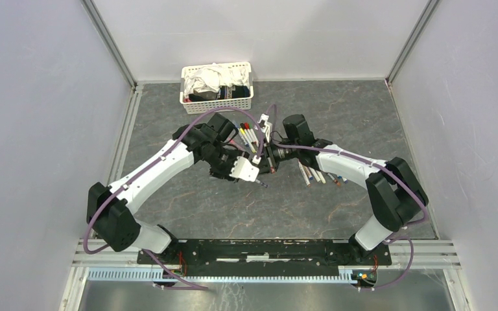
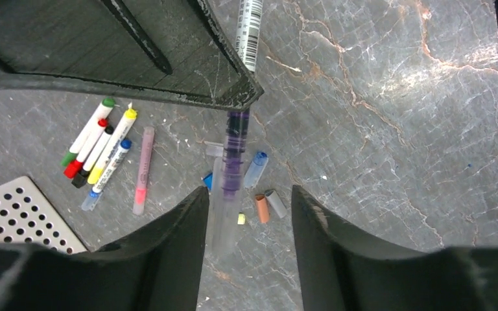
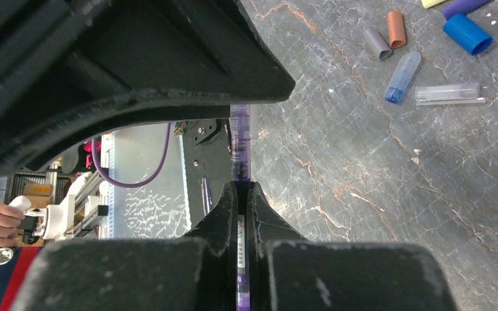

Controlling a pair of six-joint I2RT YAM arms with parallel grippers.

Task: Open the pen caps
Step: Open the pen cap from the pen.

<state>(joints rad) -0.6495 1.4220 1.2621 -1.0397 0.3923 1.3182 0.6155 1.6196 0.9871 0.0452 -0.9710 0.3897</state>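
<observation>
The right gripper (image 3: 242,194) is clamped on a purple pen (image 2: 235,139); the left gripper (image 2: 249,197) stands open around its clear cap (image 2: 224,217). The left arm (image 1: 162,162) and right arm (image 1: 347,162) bend inward, meeting over the grey counter (image 2: 395,129) between pale walls (image 1: 32,97). Beneath lie loose caps (image 2: 264,206).

Reaching inward with both arms, wrists nearly meeting; spread open at the left gripper (image 2: 248,192), pinched tight around a purple pen (image 3: 240,129) at the right gripper (image 3: 242,188).

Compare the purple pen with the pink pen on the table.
The purple pen is clamped by the right gripper above the table; the pink pen lies flat on it, untouched. The purple pen's end is dark violet; the pink pen is pale pink. Both are slim markers.
</observation>
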